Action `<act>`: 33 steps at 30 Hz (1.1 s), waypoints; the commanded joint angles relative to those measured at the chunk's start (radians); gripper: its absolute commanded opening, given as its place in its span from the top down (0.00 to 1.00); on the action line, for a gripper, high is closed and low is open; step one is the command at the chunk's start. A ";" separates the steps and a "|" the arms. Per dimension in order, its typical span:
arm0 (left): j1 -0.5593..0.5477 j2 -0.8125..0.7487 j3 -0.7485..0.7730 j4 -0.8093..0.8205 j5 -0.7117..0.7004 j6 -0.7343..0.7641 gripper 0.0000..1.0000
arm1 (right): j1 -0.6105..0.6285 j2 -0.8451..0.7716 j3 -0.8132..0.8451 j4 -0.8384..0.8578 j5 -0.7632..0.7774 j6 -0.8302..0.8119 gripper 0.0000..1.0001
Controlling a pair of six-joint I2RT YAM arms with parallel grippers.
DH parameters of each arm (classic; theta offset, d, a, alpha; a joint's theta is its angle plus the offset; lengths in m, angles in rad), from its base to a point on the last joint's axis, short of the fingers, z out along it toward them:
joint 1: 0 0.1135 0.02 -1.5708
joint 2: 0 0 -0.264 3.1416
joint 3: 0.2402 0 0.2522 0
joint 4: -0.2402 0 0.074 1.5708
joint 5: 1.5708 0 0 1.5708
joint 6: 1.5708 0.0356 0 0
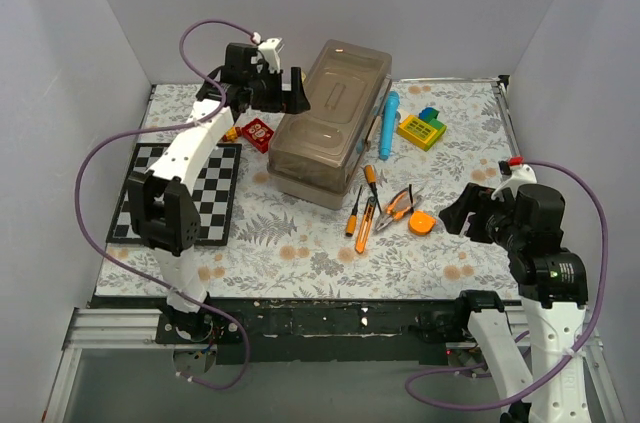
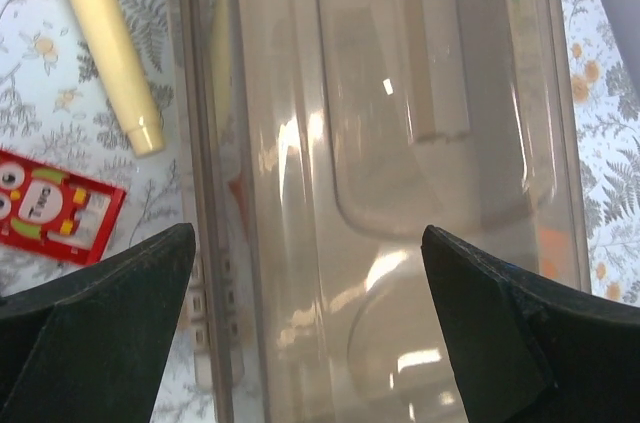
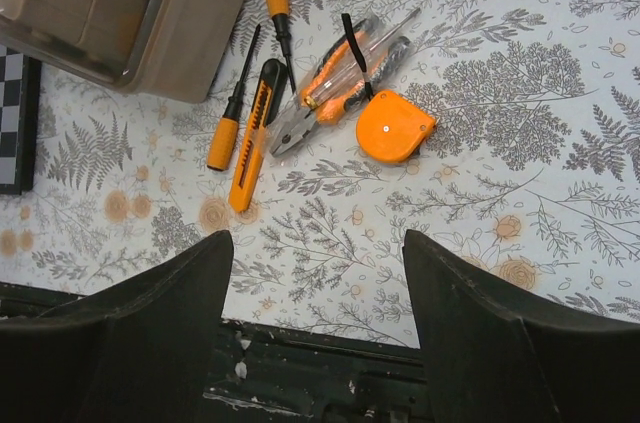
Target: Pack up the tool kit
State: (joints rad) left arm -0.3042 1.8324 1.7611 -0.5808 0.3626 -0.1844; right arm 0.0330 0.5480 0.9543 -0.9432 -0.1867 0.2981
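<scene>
The closed grey-brown translucent toolbox [image 1: 330, 118] stands at the middle back of the table. My left gripper [image 1: 291, 93] hovers over its left edge, open; in the left wrist view the lid [image 2: 400, 143] with its recessed handle fills the space between the spread fingers [image 2: 308, 233]. In front of the box lie two orange-handled screwdrivers [image 1: 370, 179] [image 1: 353, 215], an orange utility knife [image 1: 365, 226], the pliers [image 1: 400, 205] and an orange tape measure [image 1: 422, 223]. My right gripper [image 1: 456, 213] hangs open to their right, above the near edge of the mat [image 3: 317, 238], nothing between its fingers.
A blue cylindrical tool [image 1: 388, 125] and a yellow toy block [image 1: 421, 129] lie right of the box. A red card [image 1: 259, 133] and a checkerboard [image 1: 180, 193] are on its left. A cream rod [image 2: 105, 43] lies beside the box's left wall.
</scene>
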 commanded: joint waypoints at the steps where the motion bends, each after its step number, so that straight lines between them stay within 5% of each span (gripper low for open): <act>1: -0.032 0.094 0.138 -0.045 -0.024 0.028 0.02 | -0.001 -0.014 -0.012 0.003 -0.017 -0.008 0.23; 8: -0.065 0.140 0.130 -0.067 -0.085 0.086 0.11 | -0.002 0.009 -0.034 0.032 -0.031 0.006 0.27; 13: -0.065 0.116 0.071 -0.071 -0.074 0.106 0.48 | -0.001 0.018 -0.061 0.066 -0.051 0.021 0.27; 18: -0.065 0.039 -0.056 -0.059 -0.076 0.088 0.74 | -0.001 0.020 -0.080 0.086 -0.045 0.029 0.28; 33: -0.062 -0.367 -0.560 -0.005 -0.261 0.011 0.81 | 0.001 0.061 -0.107 0.136 -0.056 0.042 0.29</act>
State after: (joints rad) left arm -0.3637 1.5494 1.3323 -0.3874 0.1707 -0.1730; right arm 0.0330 0.6144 0.8528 -0.8577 -0.2245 0.3340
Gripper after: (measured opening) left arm 0.425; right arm 0.711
